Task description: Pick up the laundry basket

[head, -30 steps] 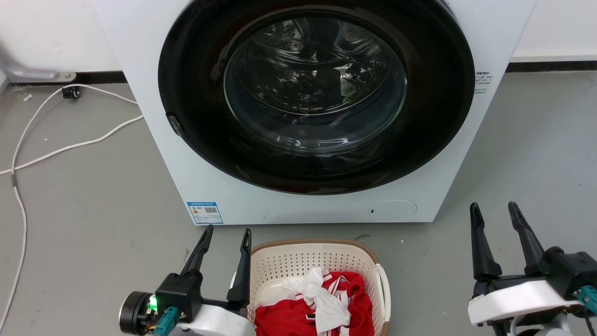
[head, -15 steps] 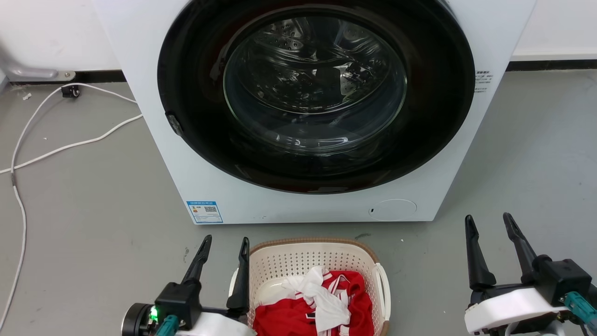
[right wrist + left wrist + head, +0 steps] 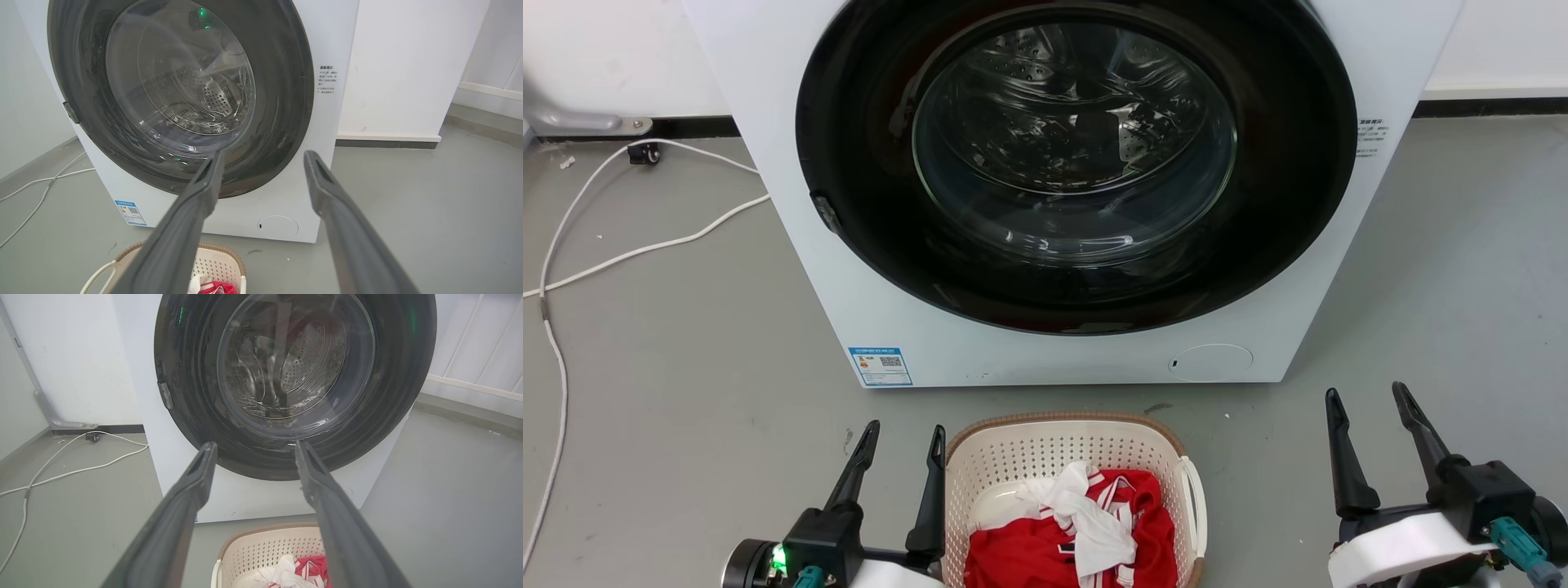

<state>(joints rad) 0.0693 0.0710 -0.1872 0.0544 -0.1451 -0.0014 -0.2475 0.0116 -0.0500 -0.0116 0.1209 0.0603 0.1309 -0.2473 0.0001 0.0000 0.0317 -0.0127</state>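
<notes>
**Basket on the floor before the washer, both tools open**

A white front-loading washing machine [image 3: 1029,359] with a round black glass door [image 3: 1074,163] stands across the top of the head view, on a grey concrete floor [image 3: 686,367]. Bare floor stretches to either side of it.

The cream perforated plastic laundry basket [image 3: 1045,453] sits on the floor just in front of the washer's lower edge, with a narrow strip of floor between them. It is rounded-rectangular, with a brown woven-look rim, and a white loop handle [image 3: 1196,498] stands out from its right side. Its near end runs out of the head view's bottom edge.

The left tool [image 3: 906,427] is open, with nothing between its two long dark fingers. Its inner finger lies just beside the basket's left rim; whether they touch cannot be told. The right tool [image 3: 1365,390] is also open and empty, well apart from the basket over bare floor to the right.

A crumpled red garment [image 3: 1029,555] fills the basket's bottom, and a white cloth [image 3: 1086,523] lies on top of it. A thin white cable [image 3: 645,245] snakes over the floor at far left, well clear of the basket.
</notes>
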